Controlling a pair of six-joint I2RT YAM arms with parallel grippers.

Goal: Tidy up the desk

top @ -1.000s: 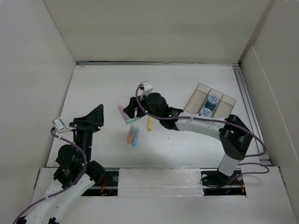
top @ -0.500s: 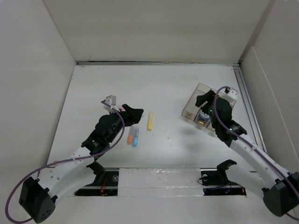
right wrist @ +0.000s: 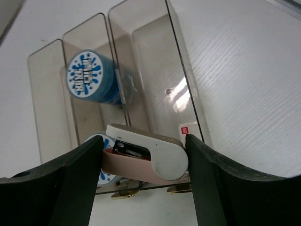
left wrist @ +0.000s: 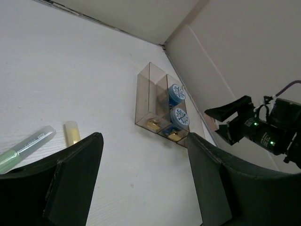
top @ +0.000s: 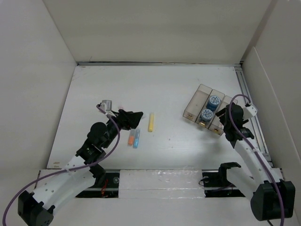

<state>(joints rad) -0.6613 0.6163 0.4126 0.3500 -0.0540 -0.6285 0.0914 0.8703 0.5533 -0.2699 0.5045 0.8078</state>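
White panel walls (top: 155, 28) enclose the flat, matte white desk (top: 174, 89).

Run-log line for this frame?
left gripper: open, by green highlighter | right gripper: shut on stapler, at tray | loose on desk: yellow highlighter, orange marker, blue marker

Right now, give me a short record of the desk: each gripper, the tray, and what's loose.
left gripper: open, empty, near the green highlighter
right gripper: holding pink and white stapler at the tray's near end
tray: two blue rolls in middle compartment
loose on desk: yellow marker, orange marker, blue marker, green highlighter
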